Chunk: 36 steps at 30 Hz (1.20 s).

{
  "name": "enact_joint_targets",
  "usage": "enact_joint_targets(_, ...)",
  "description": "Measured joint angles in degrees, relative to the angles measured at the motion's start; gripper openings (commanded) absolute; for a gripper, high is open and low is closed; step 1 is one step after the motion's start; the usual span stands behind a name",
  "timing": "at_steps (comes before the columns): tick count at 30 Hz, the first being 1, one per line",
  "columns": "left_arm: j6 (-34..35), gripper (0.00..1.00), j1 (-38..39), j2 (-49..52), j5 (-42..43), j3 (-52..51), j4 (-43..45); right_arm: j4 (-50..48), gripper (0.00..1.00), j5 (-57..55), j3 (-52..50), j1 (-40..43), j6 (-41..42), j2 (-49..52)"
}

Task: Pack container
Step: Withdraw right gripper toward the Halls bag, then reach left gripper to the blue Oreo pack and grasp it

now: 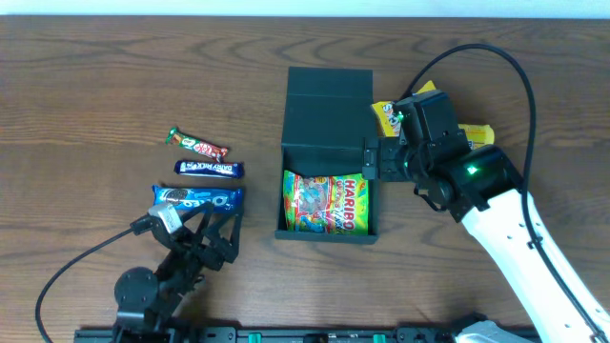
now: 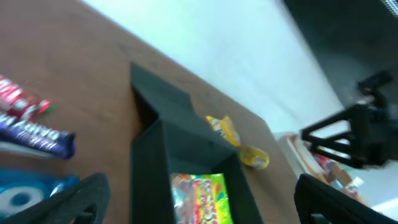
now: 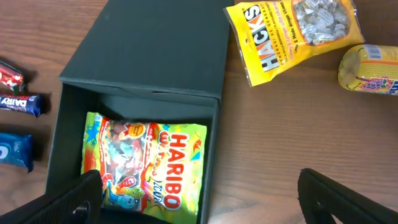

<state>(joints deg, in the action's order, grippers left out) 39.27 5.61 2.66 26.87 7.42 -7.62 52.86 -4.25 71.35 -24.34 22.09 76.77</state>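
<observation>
Mid-packing: Haribo bag (image 3: 146, 165) in the container (image 3: 155, 50); our right gripper (image 3: 199, 183), wide and empty, should next grasp the Hacks bag (image 3: 286, 34).

Overhead looks straight down on the table (image 1: 95, 76); both wrist views look obliquely, closer, sharing the container (image 3: 155, 56).

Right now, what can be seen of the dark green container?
The container is a dark teal-green, matte rectangular box, cardboard by its look, resting flat on the wooden table. Its hinged flap lid is folded open toward the far side. Inside lies one Haribo bag, face up. The right gripper hovers at its right wall; contact unclear.
</observation>
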Motion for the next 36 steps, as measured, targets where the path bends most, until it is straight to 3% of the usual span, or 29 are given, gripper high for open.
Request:
enact_joint_targets(5,-1.27,0.96,0.0,11.56,-6.73,9.35,-11.23,-0.07,0.99,0.11,-0.07,0.0,0.0,0.0)
enact_joint_targets(11,-0.87,0.96,0.0,37.53,-18.73,25.29,-27.67,-0.17,0.99,0.42,-0.2,0.0,0.02,0.0)
enact_joint_targets(20,4.85,0.96,0.0,75.8,-21.33,36.87,-28.11,0.28,0.99,0.46,-0.26,0.0,0.02,0.07)
enact_joint_targets(25,10.6,0.95,0.0,81.61,-21.33,37.68,-25.11,0.79,0.99,0.46,-0.35,0.0,0.02,0.07)
enact_joint_targets(26,11.96,0.84,0.0,81.72,-21.33,37.75,-23.34,0.85,0.99,0.46,-0.35,0.0,0.02,0.07)
enact_joint_targets(27,12.63,0.8,0.0,81.72,-21.31,37.81,-22.56,0.92,0.99,0.46,-0.37,0.0,0.02,0.07)
enact_joint_targets(36,16.28,0.85,0.0,84.76,-21.31,38.05,-22.12,1.97,0.99,0.44,-0.57,0.0,0.02,0.07)
